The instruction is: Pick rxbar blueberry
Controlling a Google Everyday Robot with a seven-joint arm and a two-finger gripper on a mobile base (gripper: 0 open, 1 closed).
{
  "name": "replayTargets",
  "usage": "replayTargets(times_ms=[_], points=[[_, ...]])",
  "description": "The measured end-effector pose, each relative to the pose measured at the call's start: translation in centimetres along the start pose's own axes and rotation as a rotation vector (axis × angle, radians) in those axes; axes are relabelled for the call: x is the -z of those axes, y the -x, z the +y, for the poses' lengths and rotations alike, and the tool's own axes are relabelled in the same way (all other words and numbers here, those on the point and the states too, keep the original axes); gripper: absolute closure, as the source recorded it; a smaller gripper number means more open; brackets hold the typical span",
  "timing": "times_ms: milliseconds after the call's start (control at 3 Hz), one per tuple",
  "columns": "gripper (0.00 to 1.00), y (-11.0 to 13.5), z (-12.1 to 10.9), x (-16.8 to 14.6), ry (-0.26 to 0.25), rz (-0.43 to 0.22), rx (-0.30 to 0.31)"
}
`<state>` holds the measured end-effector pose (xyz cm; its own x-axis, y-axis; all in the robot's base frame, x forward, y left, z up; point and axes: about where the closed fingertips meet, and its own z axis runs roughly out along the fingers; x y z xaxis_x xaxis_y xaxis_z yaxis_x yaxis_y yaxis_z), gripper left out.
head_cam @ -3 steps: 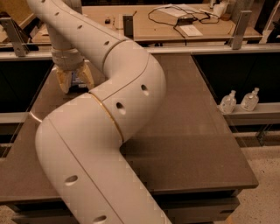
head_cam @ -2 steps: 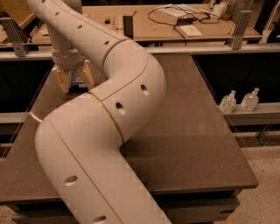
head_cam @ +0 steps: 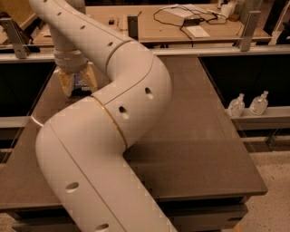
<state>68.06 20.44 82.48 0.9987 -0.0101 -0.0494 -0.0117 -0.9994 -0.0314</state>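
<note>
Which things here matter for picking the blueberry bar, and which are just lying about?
For the job:
rxbar blueberry
gripper, down at it, far left of the table

Lying about:
two clear bottles on the right ledge
cables on the back desk

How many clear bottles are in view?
2: one bottle and another beside it, on the ledge right of the table. The gripper hangs over the table's far-left corner; the arm may hide others.
</note>
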Motion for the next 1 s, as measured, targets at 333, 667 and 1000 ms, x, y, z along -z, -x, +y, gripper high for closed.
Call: replayTargets(times_ms=[333, 667, 1000], points=[[0.43, 0.00, 0.06, 0.11, 0.000, 0.001, -0.001], [0.42, -0.01, 0.12, 0.16, 0.001, 0.001, -0.003], [0.41, -0.01, 0.17, 0.21, 0.001, 0.002, -0.004]])
